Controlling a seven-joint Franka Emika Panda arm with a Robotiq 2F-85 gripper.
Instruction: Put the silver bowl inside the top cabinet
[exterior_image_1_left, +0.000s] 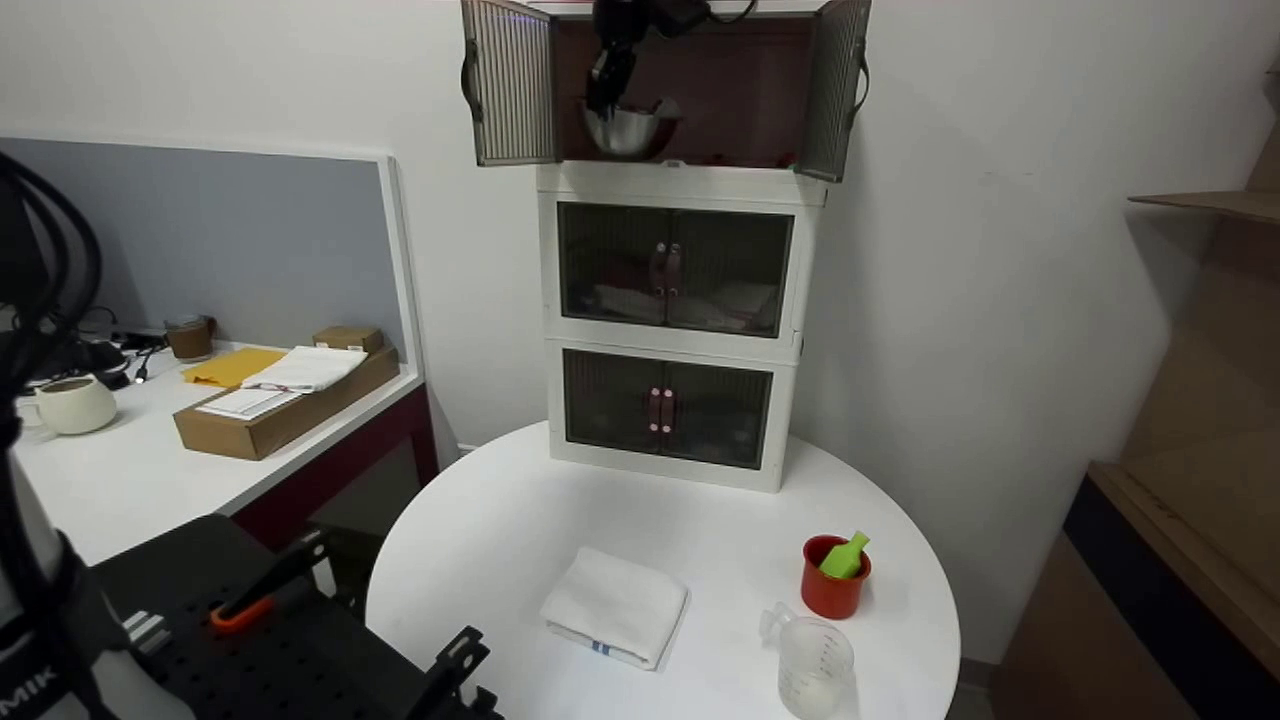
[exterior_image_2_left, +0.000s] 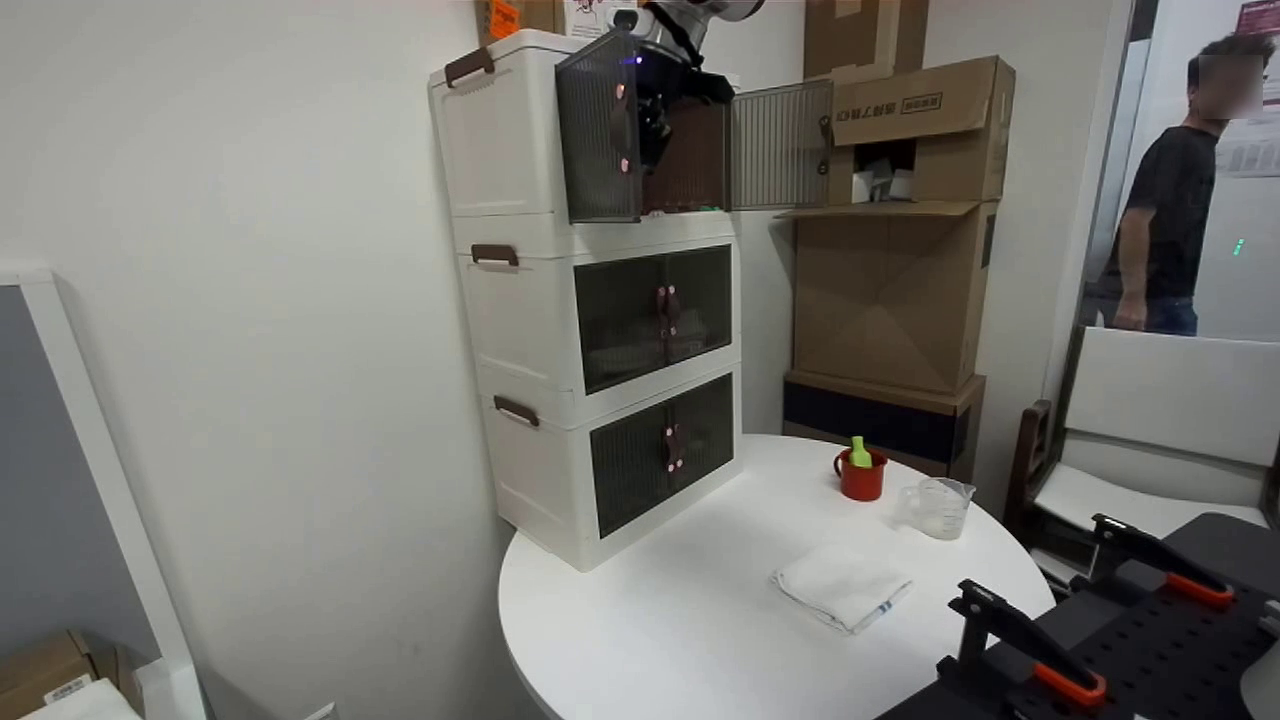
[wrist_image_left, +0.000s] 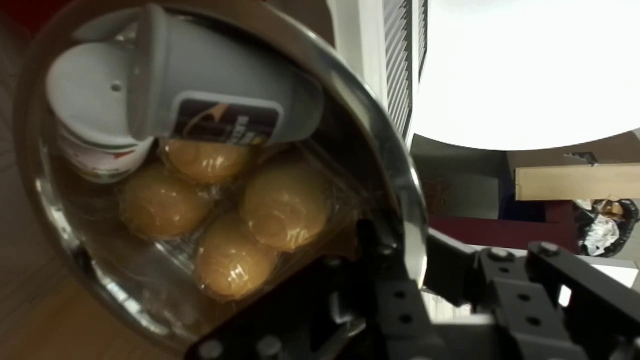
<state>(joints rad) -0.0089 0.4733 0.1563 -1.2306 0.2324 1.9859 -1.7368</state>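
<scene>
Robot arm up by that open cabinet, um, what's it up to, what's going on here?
Its claw appears to be gripping the silver bowl by its rim, in the opening of the top cabinet, whose doors stand open. The bowl holds round orange-brown items, a grey container and a white-topped one. Storing the bowl there seems the aim; whether it's set down, I can't tell. On the table below are a folded cloth, a red cup and a clear measuring jug.

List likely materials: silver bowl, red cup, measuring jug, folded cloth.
Silver bowl: polished metal, likely stainless steel; bright rim reflections in wrist view.
Red cup: smooth, evenly coloured; plastic or enamelled metal, can't tell which.
Measuring jug: clear, probably plastic, possibly glass; see-through wall with graduations.
Folded cloth: matte white textile, perhaps cotton; soft, rounded folds.
</scene>
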